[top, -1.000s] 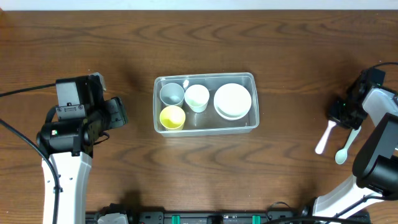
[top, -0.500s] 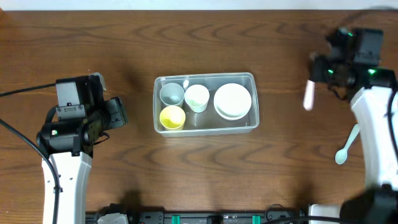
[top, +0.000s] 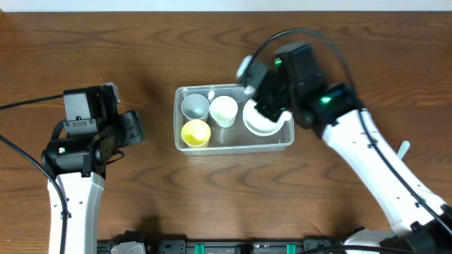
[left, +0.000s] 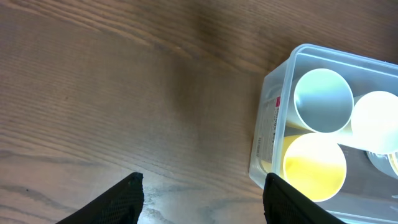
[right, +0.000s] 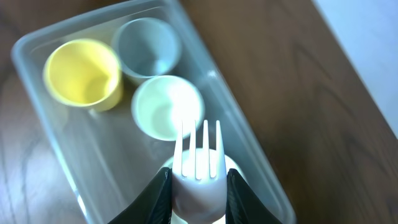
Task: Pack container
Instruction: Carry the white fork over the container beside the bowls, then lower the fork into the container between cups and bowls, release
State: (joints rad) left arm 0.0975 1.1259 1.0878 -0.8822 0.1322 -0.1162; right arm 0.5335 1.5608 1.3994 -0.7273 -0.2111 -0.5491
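Note:
The container (top: 233, 147) is a clear rectangular tub at the table's middle. It holds a grey cup (top: 195, 106), a white cup (top: 224, 111), a yellow cup (top: 195, 132) and a white bowl (top: 263, 127). My right gripper (top: 263, 95) hangs over the tub's right half, shut on a white plastic fork (right: 198, 162). The fork's tines point over the white cup (right: 166, 106), above the container (right: 249, 149). My left gripper (top: 134, 128) is open and empty left of the tub; its wrist view shows the tub's corner (left: 267, 130).
A pale spoon (top: 402, 148) lies near the right edge, mostly hidden behind my right arm. A black cable (top: 28, 104) runs off to the left from my left arm. Bare wood surrounds the tub.
My right arm has swung from the table's far right to above the container, carrying the fork. The left arm and the cups have not moved.

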